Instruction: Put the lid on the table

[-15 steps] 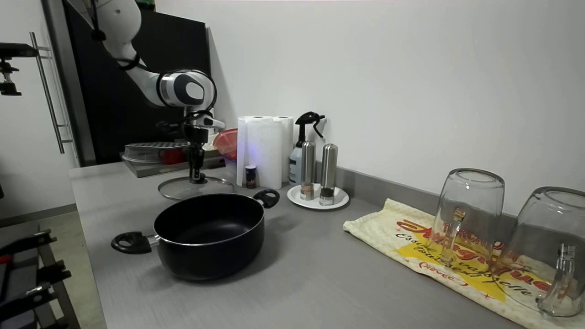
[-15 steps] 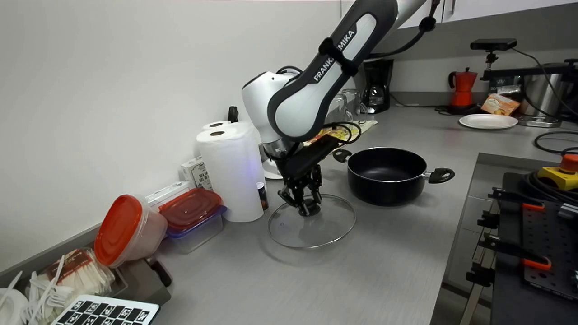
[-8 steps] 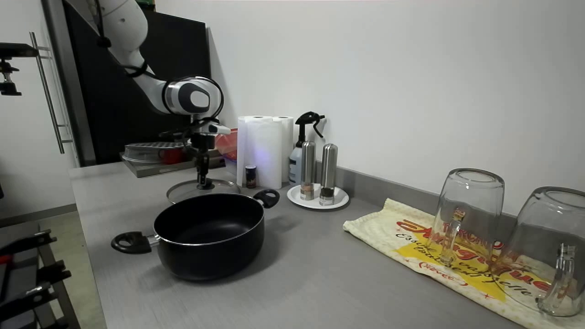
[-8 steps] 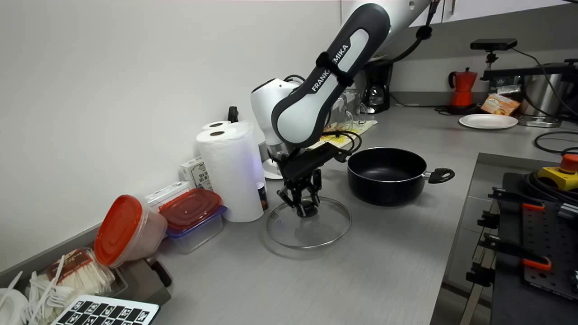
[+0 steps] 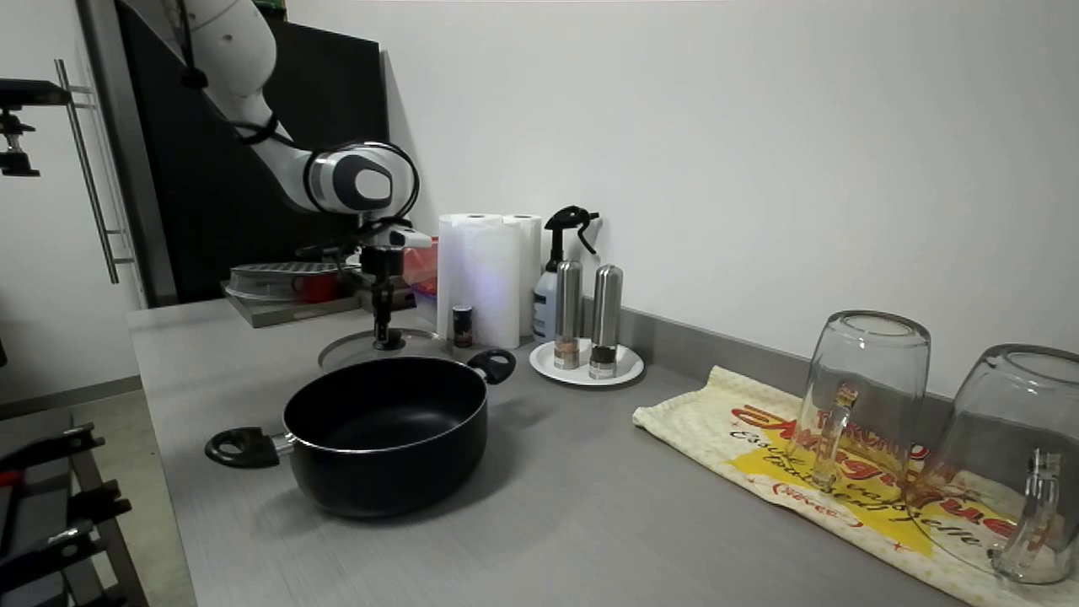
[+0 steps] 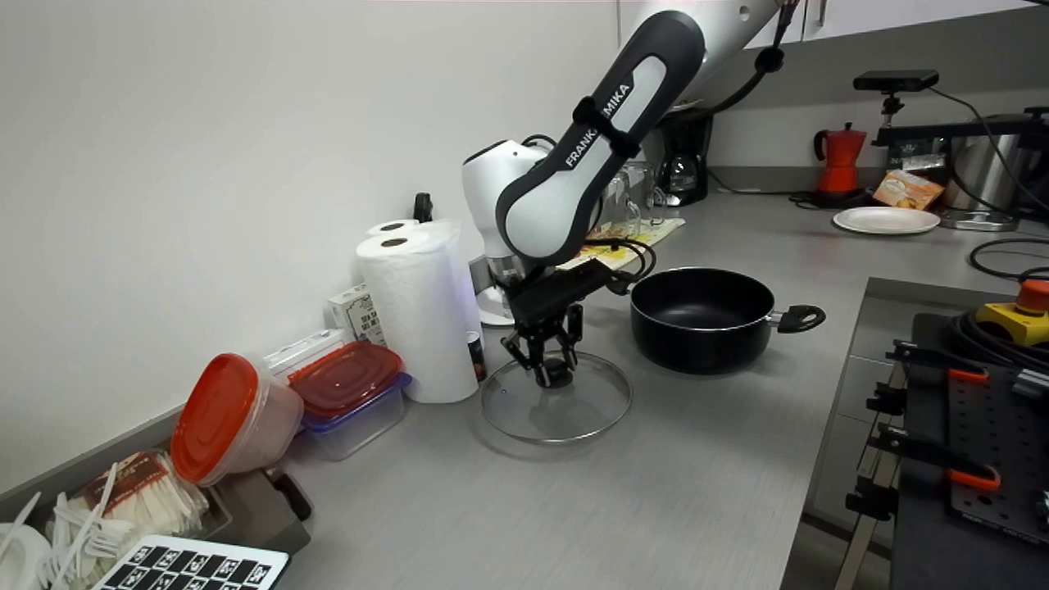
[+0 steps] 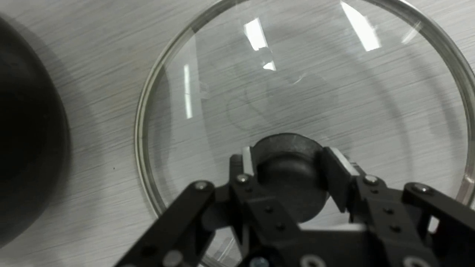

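We judge the lid (image 7: pixel 297 96) prob. glass: stiff, slick, breakable, light, so best held by its knob (image 7: pixel 291 183), which our hand (image 7: pixel 291 163) is pinching. Lid's on or just above the tabletop (image 6: pixel 656 500) (can't tell which), beside the pot (image 6: pixel 701 328) w/ a gap.

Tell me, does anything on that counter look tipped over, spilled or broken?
One thing looks odd: in an exterior view, the round tub sits tipped, its red cover facing sideways rather than up. I see no spill or breakage; the clear lid in the gripper looks whole.
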Available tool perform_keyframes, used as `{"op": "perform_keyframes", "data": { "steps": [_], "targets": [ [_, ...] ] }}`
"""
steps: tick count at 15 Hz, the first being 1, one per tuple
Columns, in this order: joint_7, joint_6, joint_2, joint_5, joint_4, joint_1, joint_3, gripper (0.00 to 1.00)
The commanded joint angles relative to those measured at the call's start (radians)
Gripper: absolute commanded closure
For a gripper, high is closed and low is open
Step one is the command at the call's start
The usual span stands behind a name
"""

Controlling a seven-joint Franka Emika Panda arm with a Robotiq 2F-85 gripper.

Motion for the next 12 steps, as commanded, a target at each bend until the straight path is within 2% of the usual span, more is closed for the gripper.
{"op": "perform_keyframes", "data": {
  "steps": [1, 12],
  "targets": [
    [0.023, 0.01, 0.006, 0.018, 0.014, 0.013, -0.017, 0.77],
    [0.063, 0.035, 0.02, 0.018, -0.001, 0.01, -0.031, 0.77]
  ]
}}
